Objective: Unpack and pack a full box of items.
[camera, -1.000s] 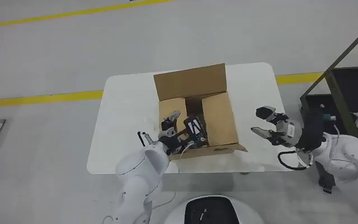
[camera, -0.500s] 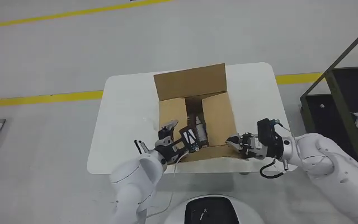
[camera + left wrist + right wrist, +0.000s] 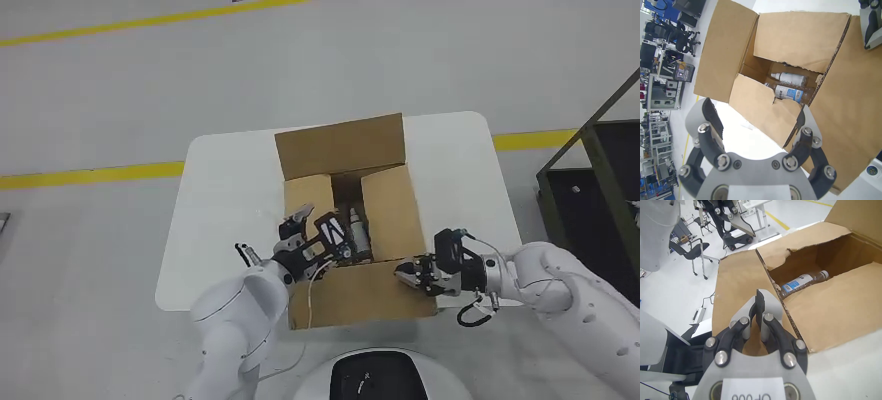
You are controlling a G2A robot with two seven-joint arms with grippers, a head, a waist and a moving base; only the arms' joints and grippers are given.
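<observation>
holding the right gripper over the near flap of the cardboard box, fingers pressed together on nothing. holding the left gripper spread wide and empty, straddling the corner of the left side flap, with one fingertip just beside the near flap's corrugated edge. sitting near the middle of the white table, with the near flap folded outward toward the robot, the far flap standing open and both side flaps partly covering the opening. cradling two clear plastic bottles with white labels at the bottom, lying side by side.
</observation>
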